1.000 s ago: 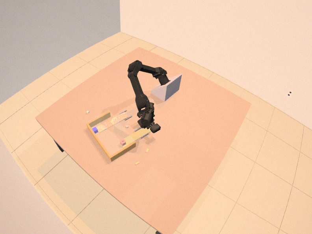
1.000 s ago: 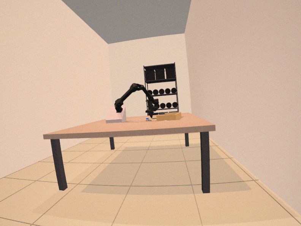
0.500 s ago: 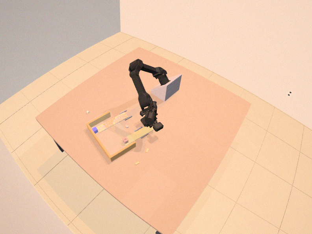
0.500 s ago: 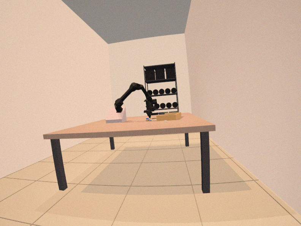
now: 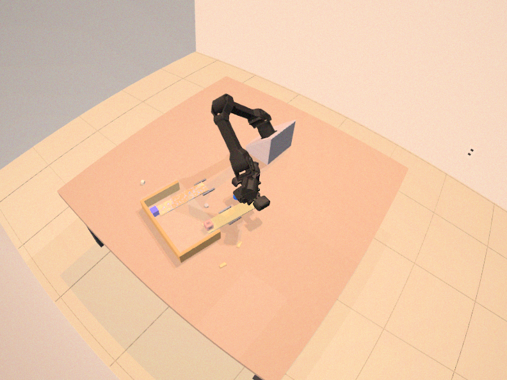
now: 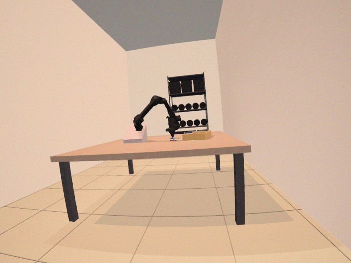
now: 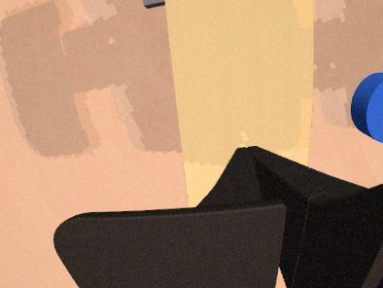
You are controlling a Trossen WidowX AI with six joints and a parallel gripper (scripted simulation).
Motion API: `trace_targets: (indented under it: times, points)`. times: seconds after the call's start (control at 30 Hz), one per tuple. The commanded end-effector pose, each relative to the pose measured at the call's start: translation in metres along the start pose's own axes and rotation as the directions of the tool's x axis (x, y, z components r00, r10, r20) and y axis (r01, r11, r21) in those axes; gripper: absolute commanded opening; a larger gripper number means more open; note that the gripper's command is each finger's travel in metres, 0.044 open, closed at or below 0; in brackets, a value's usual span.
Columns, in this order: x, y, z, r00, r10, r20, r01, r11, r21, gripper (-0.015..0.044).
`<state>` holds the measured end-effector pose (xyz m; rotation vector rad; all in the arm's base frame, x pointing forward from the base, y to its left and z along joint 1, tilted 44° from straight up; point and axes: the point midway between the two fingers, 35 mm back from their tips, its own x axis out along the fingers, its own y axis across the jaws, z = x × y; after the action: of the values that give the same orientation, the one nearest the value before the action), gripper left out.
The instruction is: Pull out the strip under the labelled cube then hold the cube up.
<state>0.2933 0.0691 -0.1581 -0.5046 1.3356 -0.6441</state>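
Note:
A pinkish-red cube [image 5: 208,224] with a dark mark on top rests on the inner end of a plain yellow strip [image 5: 224,217] [image 7: 238,73]. This strip runs between two grey rails [image 5: 225,212] [image 5: 233,219]. My gripper [image 5: 249,203] [image 6: 172,137] [image 7: 246,157] is shut, with nothing visible between its fingers. Its tips are at the top surface of the plain strip, near the outer end; contact is hard to judge. A violet-blue cube [image 5: 153,210] sits at the inner end of a speckled strip [image 5: 179,198]. No mark shows on it.
A low wooden three-sided wall [image 5: 198,245] [image 6: 195,137] surrounds the cube ends of the strips. A blue disc [image 5: 233,196] [image 7: 375,109] lies beside the plain strip. Small yellow pieces [image 5: 239,244] [image 5: 223,265] and white bits [image 5: 142,182] [image 5: 206,205] lie on the table [image 5: 311,229].

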Motion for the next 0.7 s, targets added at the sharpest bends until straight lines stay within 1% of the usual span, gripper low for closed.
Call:
trace_targets:
  times: [0.0, 0.67]
  points:
    - [0.005, -0.003, -0.015, 1.0, -0.005, -0.028, 0.005, 1.0, -0.008, 0.0]
    - [0.004, -0.004, -0.046, 1.0, -0.005, -0.029, 0.005, 1.0, -0.009, 0.0]
